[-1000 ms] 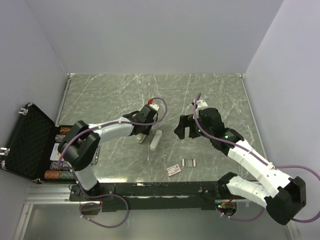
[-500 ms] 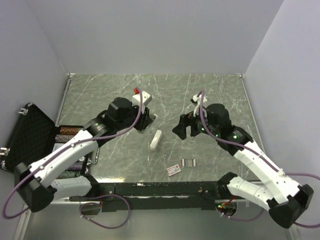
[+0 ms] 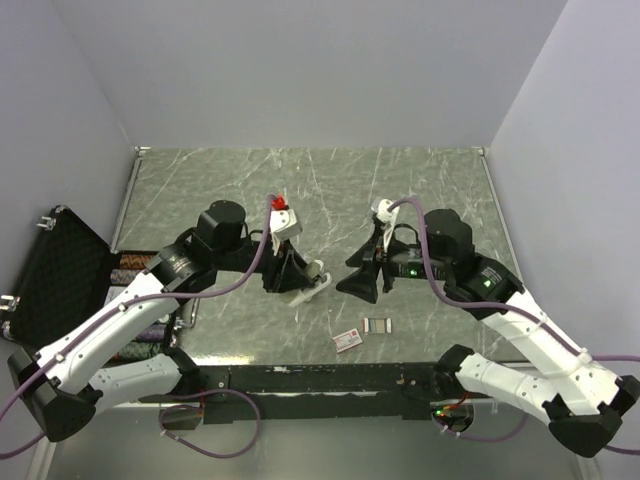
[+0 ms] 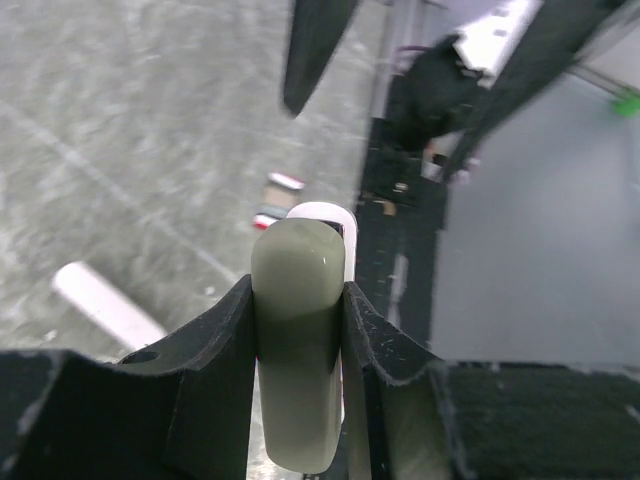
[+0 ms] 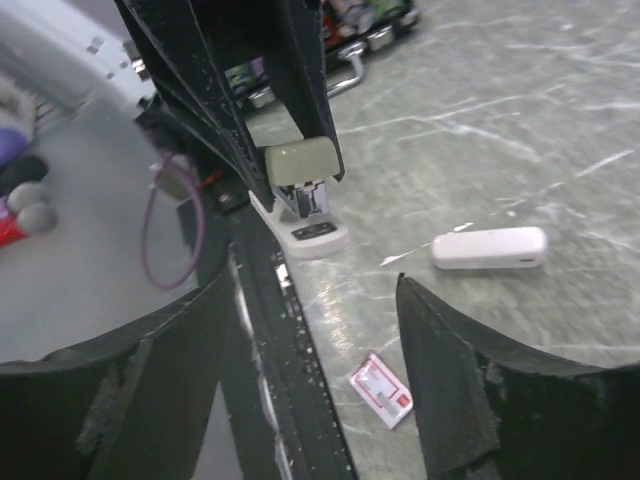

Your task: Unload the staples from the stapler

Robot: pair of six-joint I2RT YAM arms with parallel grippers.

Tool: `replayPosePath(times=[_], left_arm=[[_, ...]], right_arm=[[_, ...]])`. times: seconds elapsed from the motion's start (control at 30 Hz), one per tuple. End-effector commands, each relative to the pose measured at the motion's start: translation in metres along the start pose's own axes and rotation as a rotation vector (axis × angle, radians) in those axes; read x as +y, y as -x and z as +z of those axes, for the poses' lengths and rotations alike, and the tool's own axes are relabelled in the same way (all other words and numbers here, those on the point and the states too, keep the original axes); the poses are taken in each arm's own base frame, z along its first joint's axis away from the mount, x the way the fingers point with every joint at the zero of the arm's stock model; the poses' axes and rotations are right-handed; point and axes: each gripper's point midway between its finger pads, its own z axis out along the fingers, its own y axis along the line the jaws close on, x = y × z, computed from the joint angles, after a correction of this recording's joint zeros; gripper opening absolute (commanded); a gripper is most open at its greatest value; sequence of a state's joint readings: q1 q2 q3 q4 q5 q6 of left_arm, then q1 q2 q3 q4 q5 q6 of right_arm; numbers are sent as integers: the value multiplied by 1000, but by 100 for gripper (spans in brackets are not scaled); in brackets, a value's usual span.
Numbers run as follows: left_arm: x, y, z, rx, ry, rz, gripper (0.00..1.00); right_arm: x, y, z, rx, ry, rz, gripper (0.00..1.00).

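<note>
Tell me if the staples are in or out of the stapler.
Out: the staples lie on the table, apart from the stapler clamped in the left gripper.

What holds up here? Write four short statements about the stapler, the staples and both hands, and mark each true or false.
1. The left hand grips the stapler. True.
2. The right hand holds the staples. False: it is open and empty; the staples lie on the table.
3. The red-and-white box lies at the far edge, well away from the staples. False: it lies close beside them, near the front edge.
4. A white oblong piece lies on the table. True.
</note>
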State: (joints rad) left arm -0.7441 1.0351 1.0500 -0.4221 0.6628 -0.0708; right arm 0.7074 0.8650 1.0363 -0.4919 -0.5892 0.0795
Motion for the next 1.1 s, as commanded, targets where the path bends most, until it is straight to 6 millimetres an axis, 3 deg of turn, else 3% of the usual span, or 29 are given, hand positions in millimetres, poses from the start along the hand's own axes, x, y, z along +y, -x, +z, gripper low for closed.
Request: replayPosePath(times=[0.0, 0.33, 0.9, 1.07], left_arm=[[-39, 10, -9, -40, -196, 59, 1], [-49, 5, -11, -41, -262, 63, 1], [-57, 10, -13, -80, -298, 70, 1], [-58, 12, -15, -91, -299, 78, 1]], right_arm=[[29, 14, -1, -18, 140, -71, 70], [52, 23, 9, -35, 246, -82, 62], [56, 18, 27, -10, 277, -80, 57], [59, 15, 29, 1, 293, -83, 45]])
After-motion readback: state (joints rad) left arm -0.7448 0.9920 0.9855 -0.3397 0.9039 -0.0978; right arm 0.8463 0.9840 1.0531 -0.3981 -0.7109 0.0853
